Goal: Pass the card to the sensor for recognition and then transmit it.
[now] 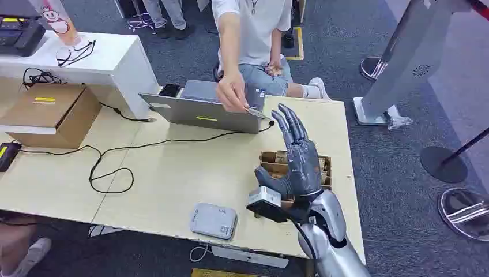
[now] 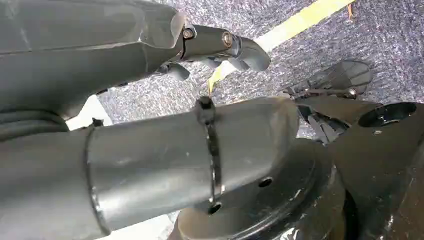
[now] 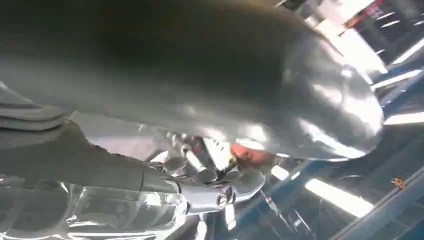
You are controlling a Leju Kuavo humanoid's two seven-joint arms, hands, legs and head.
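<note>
A person seated across the table pinches the pale card (image 1: 254, 112) in a hand (image 1: 232, 92), just over the laptop's edge. My right hand (image 1: 297, 157) is raised above the table with its fingers (image 1: 290, 124) stretched out straight and apart, nothing in them; the card's end lies a little to the left of my fingertips. In the right wrist view the same fingers (image 3: 210, 175) spread, blurred. The grey flat sensor (image 1: 214, 220) lies near the table's front edge, left of my right wrist. My left hand (image 2: 215, 45) hangs over the carpet, holding nothing.
A wooden card box (image 1: 324, 168) sits behind my right hand. An open laptop (image 1: 202, 108) stands at the table's far side with a black cable (image 1: 109, 167) looping leftward. A cardboard box (image 1: 52, 112) is at the left. A metal stand (image 1: 403, 63) rises beyond the table's right edge.
</note>
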